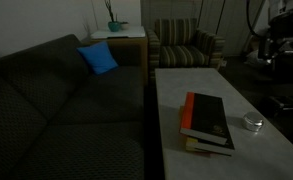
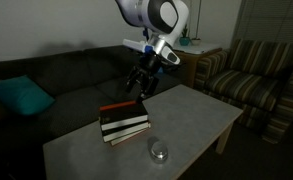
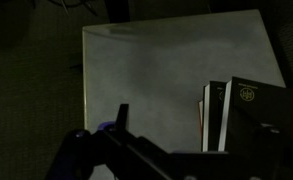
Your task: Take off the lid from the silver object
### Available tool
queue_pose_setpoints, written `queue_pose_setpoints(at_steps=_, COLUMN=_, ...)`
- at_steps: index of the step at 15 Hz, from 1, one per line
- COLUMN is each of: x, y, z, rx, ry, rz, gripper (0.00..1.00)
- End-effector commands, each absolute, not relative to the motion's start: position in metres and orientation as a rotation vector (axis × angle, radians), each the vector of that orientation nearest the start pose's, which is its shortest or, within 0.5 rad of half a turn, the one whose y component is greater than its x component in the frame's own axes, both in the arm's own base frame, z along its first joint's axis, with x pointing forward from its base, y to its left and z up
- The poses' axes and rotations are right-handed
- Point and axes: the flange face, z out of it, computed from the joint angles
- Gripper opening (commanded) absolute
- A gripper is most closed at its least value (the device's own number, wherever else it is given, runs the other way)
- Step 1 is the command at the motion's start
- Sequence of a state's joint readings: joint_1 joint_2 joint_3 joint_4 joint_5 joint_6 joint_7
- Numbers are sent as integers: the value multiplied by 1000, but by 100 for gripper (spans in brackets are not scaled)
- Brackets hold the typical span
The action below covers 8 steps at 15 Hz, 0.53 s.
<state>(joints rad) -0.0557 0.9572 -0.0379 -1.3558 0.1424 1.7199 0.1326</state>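
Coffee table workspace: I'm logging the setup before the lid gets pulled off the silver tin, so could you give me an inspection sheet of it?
Surface: pale rectangular coffee table, dimly lit, mostly bare.
Job's things: silver tin stands beside the book stack, apart from it; the lid appears to sit on it, though the seam is too small to tell.
Clutter: book stack, with a black-and-orange book on top.
Grippers: gripper hovers over the table's sofa-side edge, beyond the books and away from the tin; it is open.
Cables: a dark one hangs by the arm, and some lie on the floor beside the table.
Surroundings: dark sofa with a blue cushion, striped armchair, side table with a plant.
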Motion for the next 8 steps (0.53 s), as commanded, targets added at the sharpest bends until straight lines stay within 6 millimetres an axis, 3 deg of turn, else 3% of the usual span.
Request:
queue_pose_setpoints(at_steps=1, x=662, y=-41, z=63, rx=-2961, ry=474, rz=816, gripper=100)
queue_pose_setpoints(at_steps=8, x=650, y=-51, z=-26, rx=-2979, ry=646, rz=768, gripper=100)
